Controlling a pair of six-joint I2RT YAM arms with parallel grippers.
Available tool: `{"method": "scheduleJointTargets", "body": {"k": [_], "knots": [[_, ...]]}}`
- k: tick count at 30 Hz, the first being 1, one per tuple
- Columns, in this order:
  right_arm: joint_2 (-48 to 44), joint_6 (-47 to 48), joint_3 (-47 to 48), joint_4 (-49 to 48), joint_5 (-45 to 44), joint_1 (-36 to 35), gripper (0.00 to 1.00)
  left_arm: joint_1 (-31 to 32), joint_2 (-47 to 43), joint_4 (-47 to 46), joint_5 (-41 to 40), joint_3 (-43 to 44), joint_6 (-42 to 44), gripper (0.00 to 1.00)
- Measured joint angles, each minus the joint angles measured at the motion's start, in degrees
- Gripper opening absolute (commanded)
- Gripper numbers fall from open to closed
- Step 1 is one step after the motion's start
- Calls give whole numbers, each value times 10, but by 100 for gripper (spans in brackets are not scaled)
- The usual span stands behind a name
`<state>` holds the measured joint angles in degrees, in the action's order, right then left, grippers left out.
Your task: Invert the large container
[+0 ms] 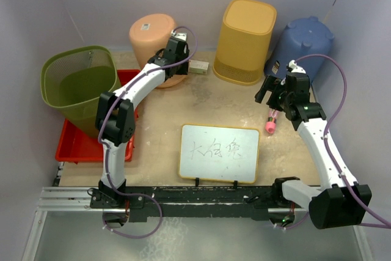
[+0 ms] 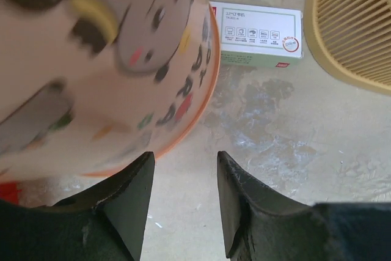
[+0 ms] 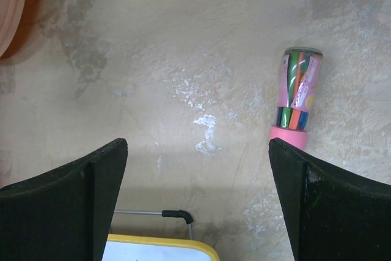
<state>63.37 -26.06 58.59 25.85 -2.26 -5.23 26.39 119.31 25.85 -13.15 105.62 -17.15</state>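
top external view: the peach bin (image 1: 149, 32) stands at the back left of the table (image 1: 165, 145), between the green mesh basket (image 1: 55, 99) and the yellow bin (image 1: 245, 38).
peach bin: its flat closed end with a white sticker faces up. its wide rim is down at the table. i cannot tell if the rim lies flat all the way round.
left gripper (image 2: 183, 160): it is well above the table at the right side of the peach bin, above the rim. its two fingers (image 2: 131, 194) are partly spread, with only bare table between them. it holds nothing.
bin and left gripper: in the left wrist view the orange rim curves down just past the left finger. i cannot tell if it touches the finger.
right gripper (image 3: 197, 145): its fingers are spread very wide over bare table. it holds nothing. it is well apart from the peach bin.
pink pen tube (image 3: 297, 99): it lies on the table near the right gripper's right finger, not touching it.
small box (image 2: 259, 33): it lies on the table between the peach bin and the yellow bin.
blue bin (image 1: 305, 41): it stands at the back right, behind the right gripper.
green mesh basket: it is tilted, mouth up, over the red tray (image 1: 76, 148).
whiteboard (image 1: 220, 153): it sits at the near middle of the table.
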Motion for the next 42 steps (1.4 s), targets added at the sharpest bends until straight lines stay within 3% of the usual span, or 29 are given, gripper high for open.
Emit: {"method": "scheduleJointTargets", "body": {"k": [5, 14, 19, 35, 42], "knots": [[-11, 1, 0, 3, -2, 0, 100, 0, 1, 4, 20, 2, -2, 44], [15, 1, 0, 3, 6, 0, 99, 75, 17, -20, 86, -2, -19, 44], [16, 1, 0, 3, 6, 0, 100, 95, 57, -20, 102, 11, -22, 40], [14, 4, 0, 4, 3, 0, 100, 0, 185, -13, 114, 132, -16, 39], [15, 6, 0, 5, 3, 0, 100, -15, 196, 0, 63, 157, 18, 44]]}}
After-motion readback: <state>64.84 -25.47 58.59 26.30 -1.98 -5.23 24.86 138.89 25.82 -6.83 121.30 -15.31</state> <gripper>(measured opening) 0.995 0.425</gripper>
